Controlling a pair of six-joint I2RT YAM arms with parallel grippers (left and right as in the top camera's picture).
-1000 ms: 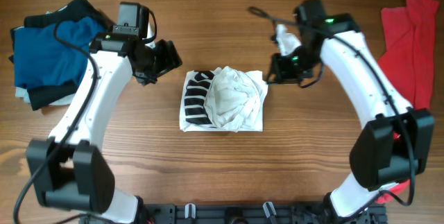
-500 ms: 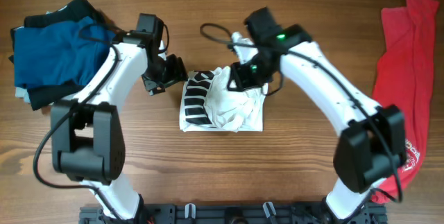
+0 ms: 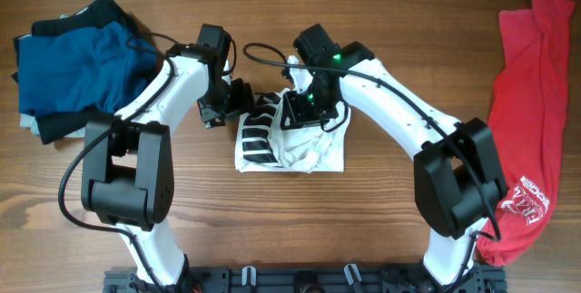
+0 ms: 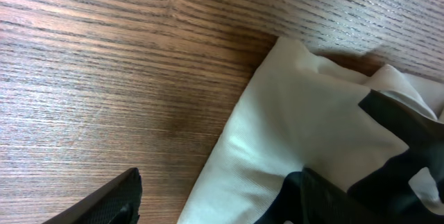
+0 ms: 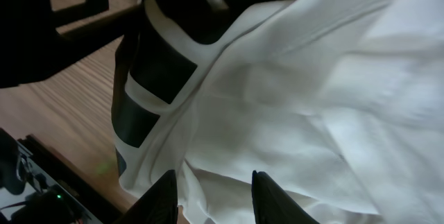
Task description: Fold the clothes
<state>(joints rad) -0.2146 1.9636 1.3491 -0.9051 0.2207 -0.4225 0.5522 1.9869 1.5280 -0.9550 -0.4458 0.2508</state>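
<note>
A white T-shirt (image 3: pixel 304 139) lies bunched in the middle of the table, its black bar print (image 3: pixel 259 130) on the left side. My left gripper (image 3: pixel 238 101) is at the shirt's upper left corner. In the left wrist view its fingers (image 4: pixel 114 202) stand wide apart, open, with the shirt's white edge (image 4: pixel 277 134) lying between them. My right gripper (image 3: pixel 304 107) hangs over the shirt's top middle. In the right wrist view this gripper (image 5: pixel 216 200) is open, fingers a little apart just above the crumpled white cloth (image 5: pixel 298 106) and the black bars (image 5: pixel 163 64).
A pile of folded blue and black garments (image 3: pixel 64 71) sits at the far left. A red T-shirt with white lettering (image 3: pixel 531 102) lies stretched along the right edge. A black rail (image 3: pixel 300 279) runs along the table's front edge.
Both arms have closed in on the white shirt. The right gripper has swung left from beside the shirt to over its top and its fingers have parted. The left gripper has moved right to the corner.
</note>
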